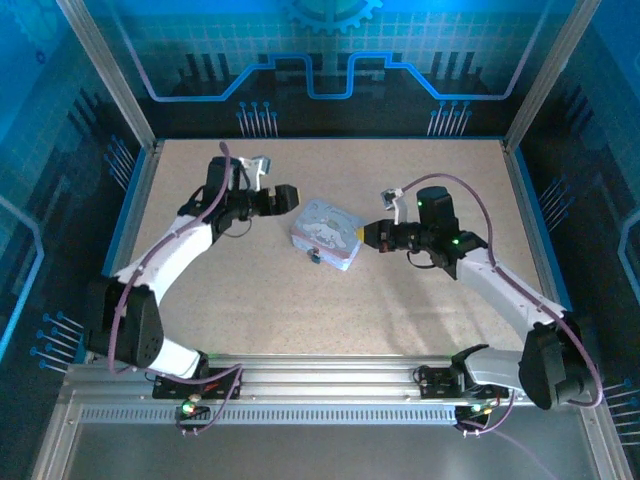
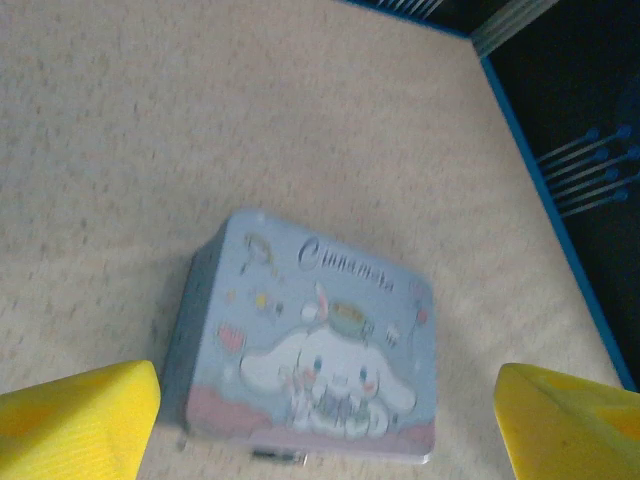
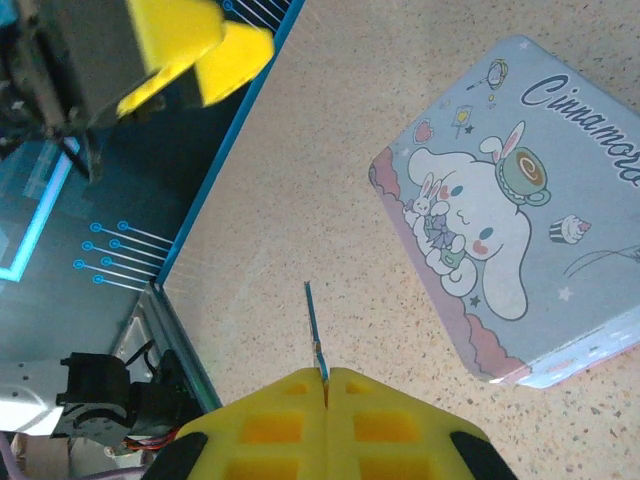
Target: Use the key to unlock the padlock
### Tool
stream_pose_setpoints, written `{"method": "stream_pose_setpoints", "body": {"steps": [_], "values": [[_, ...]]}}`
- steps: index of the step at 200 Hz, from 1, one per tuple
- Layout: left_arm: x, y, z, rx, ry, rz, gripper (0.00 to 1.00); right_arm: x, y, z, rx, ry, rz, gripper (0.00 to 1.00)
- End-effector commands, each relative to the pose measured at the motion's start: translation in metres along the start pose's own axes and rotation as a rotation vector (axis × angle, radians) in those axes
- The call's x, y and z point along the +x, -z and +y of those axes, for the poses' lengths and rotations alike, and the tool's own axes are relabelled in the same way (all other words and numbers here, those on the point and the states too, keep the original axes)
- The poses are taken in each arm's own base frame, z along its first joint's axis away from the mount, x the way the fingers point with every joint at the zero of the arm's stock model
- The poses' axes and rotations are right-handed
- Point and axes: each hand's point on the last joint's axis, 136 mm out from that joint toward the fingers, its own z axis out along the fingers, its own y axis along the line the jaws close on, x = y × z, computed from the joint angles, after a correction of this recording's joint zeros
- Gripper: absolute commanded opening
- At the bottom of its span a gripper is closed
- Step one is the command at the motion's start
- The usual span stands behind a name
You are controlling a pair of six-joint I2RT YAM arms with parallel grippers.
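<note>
1. Beige speckled table, top view. You will see the lavender-grey tin lying flat with its lid up. The padlock is a tiny dark speck at the tin's near-left edge, touching it.
2. Top view, arms. The left gripper hangs just off the tin's far-left corner, apart from it. You cannot read its jaw spacing from up here. The right gripper points at the tin's right side, just beside it, with its tips drawn to a single point. The key is too small to make out at this range.
3. Left wrist view. The left gripper's yellow fingers are spread wide, with nothing between them. The tin lies below, its cartoon lid facing the camera, and no contact shows. Note a small dark blur at the tin's near edge. It is probably the padlock, but it is too soft to confirm.
4. Right wrist view. The right gripper's yellow fingers are pressed together, pinching the key. Its thin grey blade sticks straight out of the seam over bare table, beside the tin and clear of it. The left gripper sits off past the tin, well apart from the key.
</note>
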Motion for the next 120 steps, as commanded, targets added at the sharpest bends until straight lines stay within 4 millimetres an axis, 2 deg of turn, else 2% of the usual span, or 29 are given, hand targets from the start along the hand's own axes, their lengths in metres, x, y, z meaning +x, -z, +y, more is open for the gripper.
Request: {"method": "stream_pose_setpoints", "body": {"steps": [1, 25, 57, 77, 83, 120], "values": [[0.028, 0.013, -0.002, 0.018, -0.044, 0.028, 0.87, 0.001, -0.014, -0.002, -0.026, -0.019, 0.006, 0.0], [0.058, 0.018, -0.006, 0.044, -0.053, 0.071, 0.87, 0.002, -0.032, -0.012, -0.022, -0.052, 0.024, 0.0], [0.099, 0.008, -0.011, 0.085, -0.029, 0.14, 0.86, 0.002, -0.055, -0.025, -0.027, -0.082, 0.047, 0.0], [0.115, -0.003, -0.012, 0.113, 0.008, 0.152, 0.86, 0.008, -0.068, -0.039, -0.017, -0.115, 0.073, 0.0], [0.12, -0.007, -0.012, 0.118, 0.014, 0.16, 0.86, -0.001, -0.071, -0.035, -0.028, -0.105, 0.063, 0.0], [0.139, -0.03, -0.009, 0.12, 0.032, 0.189, 0.85, -0.002, -0.085, -0.047, -0.018, -0.114, 0.075, 0.0]]}}
